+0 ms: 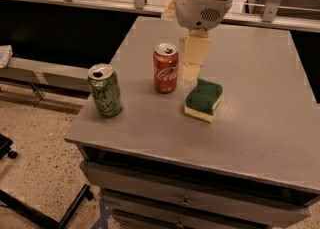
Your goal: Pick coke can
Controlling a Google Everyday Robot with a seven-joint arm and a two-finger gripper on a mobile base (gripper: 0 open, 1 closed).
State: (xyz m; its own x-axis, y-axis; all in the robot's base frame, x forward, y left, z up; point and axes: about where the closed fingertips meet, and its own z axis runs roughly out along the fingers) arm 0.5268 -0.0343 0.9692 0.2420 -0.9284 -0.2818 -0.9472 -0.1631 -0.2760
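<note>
Lining up on the coke can
Gripper hangs just right of it, open; centre on the can, clear of the sponge.

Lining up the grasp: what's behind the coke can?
Behind the coke can only grey table shows, up to its far edge; the strip directly behind the can's body is covered. The gripper hangs close beside the can, on the picture's right, not behind it.
</note>
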